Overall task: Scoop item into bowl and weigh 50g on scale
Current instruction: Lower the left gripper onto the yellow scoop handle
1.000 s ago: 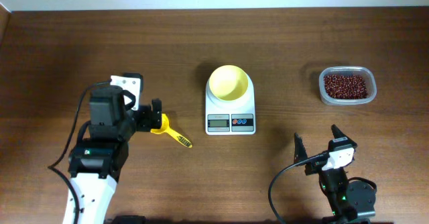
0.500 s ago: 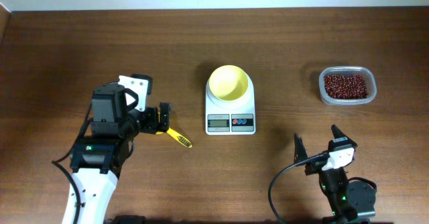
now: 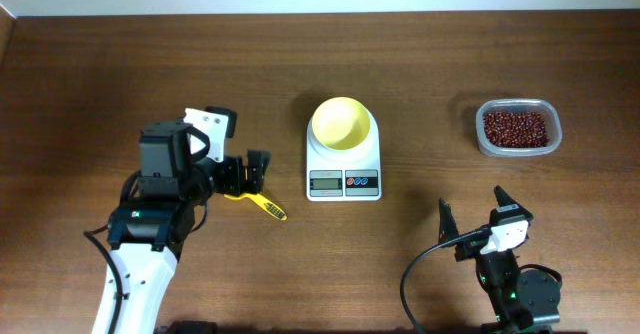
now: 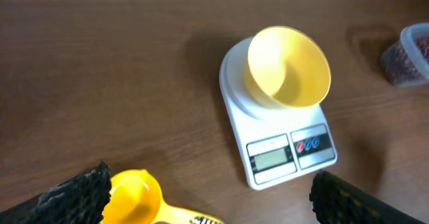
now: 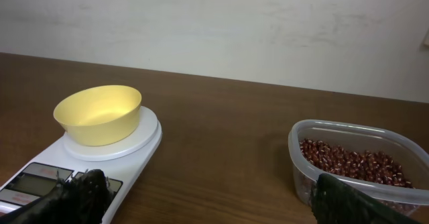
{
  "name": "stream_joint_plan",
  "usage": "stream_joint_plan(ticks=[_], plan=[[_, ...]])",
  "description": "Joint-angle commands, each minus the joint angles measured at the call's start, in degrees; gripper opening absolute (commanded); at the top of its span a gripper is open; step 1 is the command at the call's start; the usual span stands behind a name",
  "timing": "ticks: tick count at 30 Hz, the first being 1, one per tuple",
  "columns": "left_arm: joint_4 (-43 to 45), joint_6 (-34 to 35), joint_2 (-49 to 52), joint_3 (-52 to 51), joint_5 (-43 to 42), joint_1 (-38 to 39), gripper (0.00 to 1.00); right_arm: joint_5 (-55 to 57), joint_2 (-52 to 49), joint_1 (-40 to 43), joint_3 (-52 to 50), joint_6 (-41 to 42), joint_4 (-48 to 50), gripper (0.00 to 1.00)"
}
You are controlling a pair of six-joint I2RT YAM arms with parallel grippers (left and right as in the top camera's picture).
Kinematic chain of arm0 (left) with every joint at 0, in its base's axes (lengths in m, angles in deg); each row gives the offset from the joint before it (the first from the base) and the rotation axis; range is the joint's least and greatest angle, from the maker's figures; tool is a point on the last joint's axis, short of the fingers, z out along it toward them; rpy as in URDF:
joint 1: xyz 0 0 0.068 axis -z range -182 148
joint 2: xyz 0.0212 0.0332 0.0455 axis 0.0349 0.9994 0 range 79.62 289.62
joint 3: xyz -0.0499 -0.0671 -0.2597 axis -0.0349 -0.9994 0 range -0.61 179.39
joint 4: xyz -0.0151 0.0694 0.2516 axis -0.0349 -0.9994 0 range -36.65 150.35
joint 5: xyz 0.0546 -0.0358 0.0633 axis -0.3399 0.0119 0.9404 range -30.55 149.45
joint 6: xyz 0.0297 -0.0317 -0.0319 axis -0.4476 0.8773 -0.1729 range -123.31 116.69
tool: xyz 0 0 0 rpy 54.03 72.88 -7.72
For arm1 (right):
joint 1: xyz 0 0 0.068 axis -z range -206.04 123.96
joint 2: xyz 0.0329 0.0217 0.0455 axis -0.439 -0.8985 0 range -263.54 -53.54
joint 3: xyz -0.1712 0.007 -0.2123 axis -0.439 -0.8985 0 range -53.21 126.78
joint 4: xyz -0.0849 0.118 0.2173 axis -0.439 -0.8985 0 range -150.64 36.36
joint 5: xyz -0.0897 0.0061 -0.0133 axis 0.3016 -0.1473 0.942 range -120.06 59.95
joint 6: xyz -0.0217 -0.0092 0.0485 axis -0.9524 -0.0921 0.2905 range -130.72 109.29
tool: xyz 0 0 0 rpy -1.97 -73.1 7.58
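Many small dark red-brown beans (image 3: pixel 516 127) are seen heaped loosely in a clear rounded-rectangular tub (image 3: pixel 518 102) at the far right of the table (image 3: pixel 100 64), well apart from everything else. Paler flecks are visible on some beans in the right wrist view.

A small round pale-yellow bowl (image 3: pixel 342 123) is set upright on the round platform of a white scale (image 3: pixel 344 164), near the middle of the table. No beans are seen inside the bowl. A grey display (image 4: pixel 271 159) and a dark panel with red and blue buttons are carried on the scale's front edge; no reading can be made out.

The left hand (image 3: pixel 250 171) is held spread over a yellow handled scoop (image 3: pixel 266 207), left of the scale, with the scoop's cup lying on the table well below its fingers. The hand is not touching the scoop. The right hand (image 3: pixel 474 209) is likewise spread, gripping nothing, near the table's front edge.
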Motion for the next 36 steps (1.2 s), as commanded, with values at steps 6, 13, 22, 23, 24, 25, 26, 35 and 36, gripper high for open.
stream_joint_plan(ticks=[6,13,22,23,24,25,26,35,36], plan=[[9.1,3.0,0.4,1.1,-0.9,-0.3,0.99,0.5,0.4,-0.1,-0.4,0.0,-0.2,0.99],[12.2,3.1,0.4,1.1,-0.8,-0.4,0.99,0.5,0.4,-0.1,-0.4,0.0,-0.2,0.99],[12.9,3.1,0.4,1.1,-0.9,-0.4,0.99,0.5,0.4,-0.1,-0.4,0.0,-0.2,0.99],[12.9,3.1,0.4,1.1,-1.3,-0.4,0.99,0.5,0.4,-0.1,-0.4,0.0,-0.2,0.99],[12.8,3.1,0.4,1.1,-1.9,-0.4,0.99,0.5,0.4,-0.1,-0.4,0.0,-0.2,0.99],[12.8,3.1,0.4,1.1,-2.5,-0.4,0.99,0.5,0.4,-0.1,-0.4,0.0,-0.2,0.99],[12.8,3.1,0.4,1.1,-3.0,-0.4,0.99,0.5,0.4,-0.1,-0.4,0.0,-0.2,0.99],[14.1,3.1,0.4,1.1,-2.4,-0.4,0.99,0.5,0.4,-0.1,-0.4,0.0,-0.2,0.99],[16.2,3.1,0.4,1.1,-1.7,-0.4,0.99,0.5,0.4,-0.1,-0.4,0.0,-0.2,0.99]])
